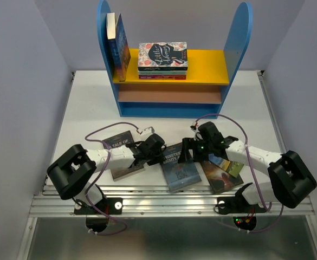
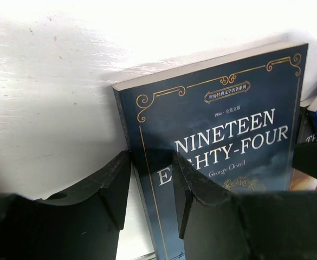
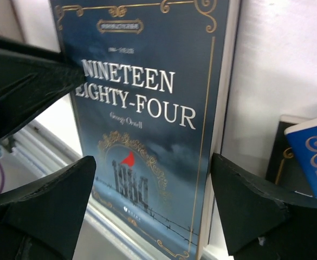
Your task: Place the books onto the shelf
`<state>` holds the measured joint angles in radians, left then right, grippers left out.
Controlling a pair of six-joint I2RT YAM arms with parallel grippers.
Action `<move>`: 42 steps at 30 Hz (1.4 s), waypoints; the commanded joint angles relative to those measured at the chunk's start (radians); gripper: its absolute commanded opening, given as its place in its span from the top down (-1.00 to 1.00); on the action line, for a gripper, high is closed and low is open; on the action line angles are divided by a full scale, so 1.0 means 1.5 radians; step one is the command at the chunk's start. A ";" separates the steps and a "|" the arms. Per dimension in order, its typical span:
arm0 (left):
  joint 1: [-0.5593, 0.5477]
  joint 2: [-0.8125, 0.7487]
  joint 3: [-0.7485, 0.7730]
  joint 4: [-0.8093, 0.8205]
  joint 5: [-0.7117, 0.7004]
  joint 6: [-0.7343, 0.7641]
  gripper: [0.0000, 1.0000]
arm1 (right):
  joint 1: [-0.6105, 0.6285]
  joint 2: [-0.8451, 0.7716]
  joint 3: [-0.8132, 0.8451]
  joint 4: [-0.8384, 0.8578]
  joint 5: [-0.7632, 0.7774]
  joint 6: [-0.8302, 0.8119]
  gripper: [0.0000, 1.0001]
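The book (image 3: 147, 108) is covered in dark blue, framed by a gold scrolled border and lettered in white; a small red triangle is set within its gold emblem. A second book (image 3: 312, 157) is coloured brighter blue with a gold scroll. The shelf (image 1: 244, 43) is painted blue on its sides and base, yellow on the upper board, salmon on the middle board. The stack (image 1: 162, 54) is topped by a floral pink-and-navy cover. The table (image 1: 88, 108) is white. The left gripper (image 2: 151, 162) and right gripper (image 3: 153, 162) are black.

on the shelf (image 1: 245, 38), the right of the yellow board (image 1: 212, 67) is left free; its left is taken by upright books (image 1: 118, 46) and a flat stack (image 1: 162, 59); bare surface (image 1: 93, 105) is left before the shelf
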<state>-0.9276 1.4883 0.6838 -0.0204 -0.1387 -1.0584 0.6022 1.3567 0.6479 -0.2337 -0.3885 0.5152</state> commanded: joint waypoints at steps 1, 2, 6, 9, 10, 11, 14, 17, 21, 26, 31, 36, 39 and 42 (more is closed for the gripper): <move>-0.009 0.013 0.021 0.015 0.021 0.001 0.12 | 0.013 -0.043 0.045 0.092 -0.157 0.046 -0.78; -0.008 0.012 0.022 0.015 0.020 0.001 0.12 | 0.013 -0.048 0.045 0.096 -0.161 0.050 -0.78; -0.008 0.015 0.027 0.015 0.019 0.002 0.12 | 0.013 -0.068 0.043 0.106 -0.151 0.071 -0.75; -0.009 0.019 0.029 -0.004 0.020 0.003 0.12 | 0.013 -0.078 0.043 0.116 -0.154 0.084 -0.72; -0.009 0.020 0.030 -0.004 0.021 0.003 0.12 | 0.013 -0.079 0.041 0.120 -0.156 0.090 -0.70; -0.009 0.021 0.030 -0.005 0.021 0.003 0.13 | 0.013 -0.080 0.038 0.125 -0.160 0.094 -0.67; -0.009 0.021 0.031 -0.005 0.021 0.002 0.13 | 0.013 -0.074 0.024 0.149 -0.169 0.103 -0.55; -0.009 0.018 0.030 -0.006 0.020 0.001 0.13 | 0.013 -0.056 0.019 0.130 -0.149 0.095 -0.51; -0.010 0.018 0.028 -0.006 0.021 -0.001 0.13 | 0.013 -0.021 0.008 0.095 -0.097 0.091 -0.35; -0.009 0.015 0.028 -0.007 0.017 0.000 0.13 | 0.013 -0.009 0.007 0.079 -0.065 0.083 -0.07; -0.009 0.009 0.029 -0.007 0.014 0.002 0.13 | 0.013 -0.011 0.018 0.073 -0.036 0.060 0.81; -0.010 -0.025 0.024 -0.005 -0.001 0.007 0.09 | 0.013 -0.035 0.031 0.079 -0.010 0.040 0.99; -0.010 -0.062 0.026 -0.005 -0.006 0.020 -0.08 | 0.013 -0.060 0.032 0.080 0.042 0.024 0.99; -0.010 -0.106 0.035 -0.014 -0.014 0.038 -0.63 | 0.013 -0.112 0.032 0.092 0.079 0.010 0.99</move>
<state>-0.9344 1.4216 0.7033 -0.0490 -0.1459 -1.0389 0.6159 1.2812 0.6548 -0.1921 -0.3634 0.5728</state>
